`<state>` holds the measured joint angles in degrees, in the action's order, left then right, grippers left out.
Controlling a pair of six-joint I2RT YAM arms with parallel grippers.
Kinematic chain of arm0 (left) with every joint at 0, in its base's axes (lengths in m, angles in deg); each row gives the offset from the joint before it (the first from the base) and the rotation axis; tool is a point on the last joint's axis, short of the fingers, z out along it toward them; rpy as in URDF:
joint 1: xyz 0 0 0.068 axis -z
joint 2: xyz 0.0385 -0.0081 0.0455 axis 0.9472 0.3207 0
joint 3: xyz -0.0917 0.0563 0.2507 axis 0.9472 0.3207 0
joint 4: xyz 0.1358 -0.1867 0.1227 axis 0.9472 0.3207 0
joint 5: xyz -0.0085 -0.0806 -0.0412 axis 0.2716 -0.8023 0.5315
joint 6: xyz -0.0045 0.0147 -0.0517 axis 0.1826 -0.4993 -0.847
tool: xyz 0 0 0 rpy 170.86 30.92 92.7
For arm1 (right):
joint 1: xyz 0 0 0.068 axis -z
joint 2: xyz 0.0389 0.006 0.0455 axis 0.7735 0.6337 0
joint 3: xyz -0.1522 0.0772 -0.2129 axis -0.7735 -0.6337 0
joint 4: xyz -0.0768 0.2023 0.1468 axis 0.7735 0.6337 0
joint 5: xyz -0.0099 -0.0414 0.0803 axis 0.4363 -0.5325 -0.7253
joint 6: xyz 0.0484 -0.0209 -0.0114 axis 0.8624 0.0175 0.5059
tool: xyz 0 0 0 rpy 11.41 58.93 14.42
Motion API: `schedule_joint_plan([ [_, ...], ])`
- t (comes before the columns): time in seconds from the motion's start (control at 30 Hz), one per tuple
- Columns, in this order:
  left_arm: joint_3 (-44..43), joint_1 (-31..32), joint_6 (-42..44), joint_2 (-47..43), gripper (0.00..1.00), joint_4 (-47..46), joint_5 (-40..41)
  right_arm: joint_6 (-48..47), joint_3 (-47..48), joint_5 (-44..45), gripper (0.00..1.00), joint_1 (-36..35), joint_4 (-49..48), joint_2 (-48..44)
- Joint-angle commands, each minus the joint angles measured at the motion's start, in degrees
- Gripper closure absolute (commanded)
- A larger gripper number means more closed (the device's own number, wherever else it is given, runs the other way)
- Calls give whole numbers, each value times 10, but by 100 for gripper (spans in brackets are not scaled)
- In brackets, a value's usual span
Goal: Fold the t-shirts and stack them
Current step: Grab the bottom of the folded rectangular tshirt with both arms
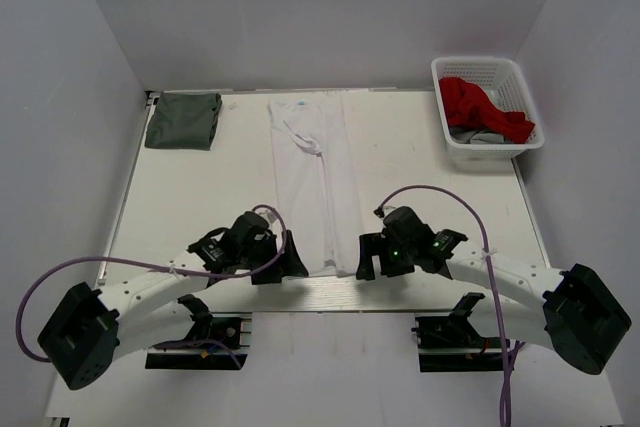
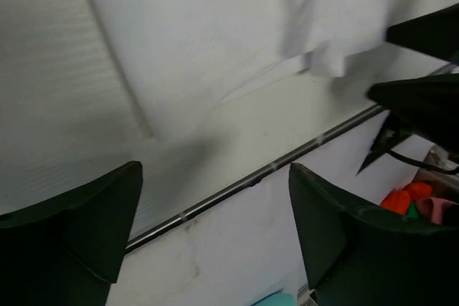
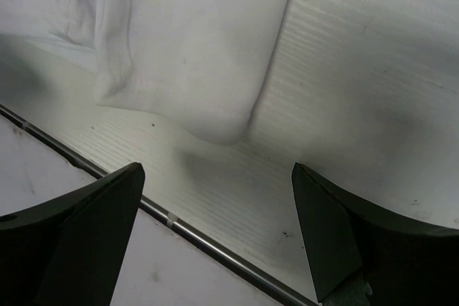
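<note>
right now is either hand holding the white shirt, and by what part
Nothing is held. The left hand and the right hand both stand open near the near hem corners of the white t-shirt, with no cloth between the fingers.

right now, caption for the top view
Left claw and right claw, both open, flank the near hem of the white t-shirt

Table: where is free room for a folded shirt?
Free: the patch between green shirt, white shirt and left gripper; the patch between white shirt, basket and right gripper. Crowded: near edge, both grippers flanking the white shirt.
</note>
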<state>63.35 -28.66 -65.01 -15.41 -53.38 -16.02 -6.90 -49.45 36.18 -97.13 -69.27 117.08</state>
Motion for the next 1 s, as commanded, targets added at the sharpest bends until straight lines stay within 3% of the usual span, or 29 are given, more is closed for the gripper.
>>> schedule_joint_plan([
  [0.0, -20, 12, -9, 31, 10, 53, 25, 17, -12, -31, 11, 8, -39, -7],
  [0.17, -20, 19, -9, 31, 26, 82, 74, 19, -27, -52, 21, 18, -63, 6],
  [0.27, -8, 25, -9, 55, 34, 44, 69, 21, -33, -62, 29, 22, -72, 18],
  [0.43, 3, 30, -9, 99, 49, -6, 61, 13, -24, -75, 32, 26, -78, 55],
  [0.57, 3, 30, -9, 119, 55, -31, 73, 9, -18, -77, 49, 30, -76, 72],
  [0.63, -2, 30, -3, 126, 64, -38, 80, 7, -12, -75, 60, 32, -71, 74],
  [0.73, -9, 30, 2, 143, 81, -51, 80, 8, -5, -53, 66, 33, -69, 72],
  [0.77, -16, 30, 2, 149, 95, -51, 80, 12, -1, -45, 68, 33, -70, 72],
  [0.8, -25, 30, 7, 156, 100, -46, 80, 15, 1, -38, 74, 34, -68, 72],
  [0.87, -32, 30, 7, 156, 100, -40, 80, 27, 6, -12, 84, 35, -75, 74],
  [0.93, -38, 30, 12, 156, 100, -40, 80, 32, 10, -9, 100, 35, -93, 72],
  [0.97, -43, 30, 12, 151, 100, -40, 72, 33, 10, -9, 100, 35, -102, 65],
])
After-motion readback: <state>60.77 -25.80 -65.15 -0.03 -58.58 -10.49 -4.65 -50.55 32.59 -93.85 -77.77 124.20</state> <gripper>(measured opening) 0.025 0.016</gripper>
